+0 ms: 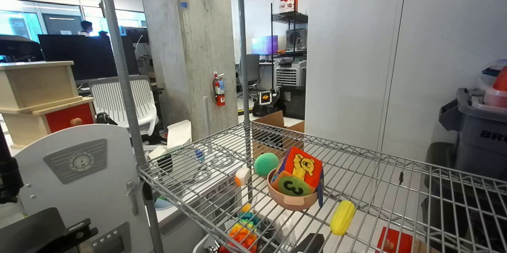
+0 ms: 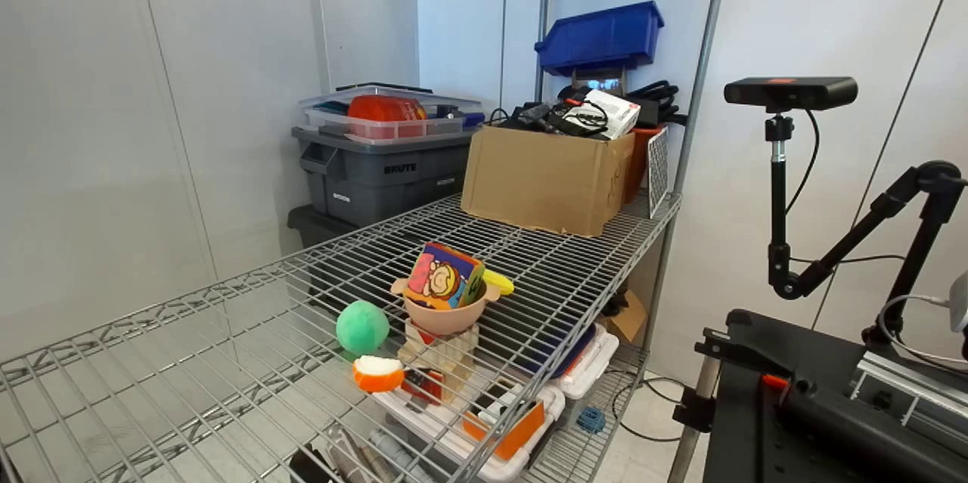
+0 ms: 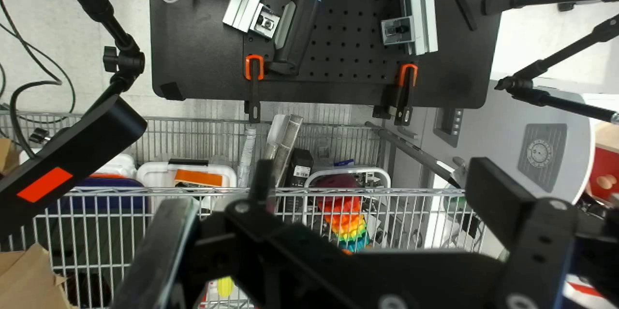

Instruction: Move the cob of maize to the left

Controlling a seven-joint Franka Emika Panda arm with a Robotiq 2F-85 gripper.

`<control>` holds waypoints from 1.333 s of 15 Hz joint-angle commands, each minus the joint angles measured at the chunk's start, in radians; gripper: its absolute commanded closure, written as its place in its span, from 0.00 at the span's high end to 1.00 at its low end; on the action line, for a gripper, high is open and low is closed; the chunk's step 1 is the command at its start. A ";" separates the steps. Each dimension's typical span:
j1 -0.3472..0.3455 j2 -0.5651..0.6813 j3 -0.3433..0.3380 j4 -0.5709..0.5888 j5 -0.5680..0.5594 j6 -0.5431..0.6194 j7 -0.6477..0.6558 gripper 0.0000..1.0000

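The cob of maize (image 1: 343, 217) is a small plain yellow oblong lying on the wire shelf (image 1: 178, 202), beside the peach-coloured bowl (image 1: 293, 202). In an exterior view the cob (image 2: 500, 283) is partly hidden behind the bowl (image 2: 446, 319). In the wrist view a bit of the yellow cob (image 3: 225, 286) shows low down, partly covered by the gripper's linkage. My gripper (image 3: 372, 183) is open, its fingers wide apart with nothing between them. It is apart from the cob. I cannot make out the gripper in either exterior view, and the bowl is hidden in the wrist view.
The bowl holds a colourful toy cube (image 1: 303, 170). A green ball (image 1: 266, 164) and an orange-white toy (image 1: 242, 175) sit beside it. A cardboard box (image 2: 541, 177) stands farther along the shelf. Metal posts (image 1: 122, 67) rise at the corners. A black table (image 3: 203, 67) faces the shelf.
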 commanded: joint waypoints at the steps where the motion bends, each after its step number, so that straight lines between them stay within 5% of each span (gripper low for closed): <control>1: -0.011 0.003 0.008 0.002 0.005 -0.002 -0.005 1.00; 7: 0.000 0.184 -0.024 0.075 0.027 0.066 -0.018 1.00; 14: 0.050 0.624 -0.083 0.284 0.202 0.231 -0.027 1.00; 20: -0.072 1.006 0.053 0.543 0.386 0.394 0.016 1.00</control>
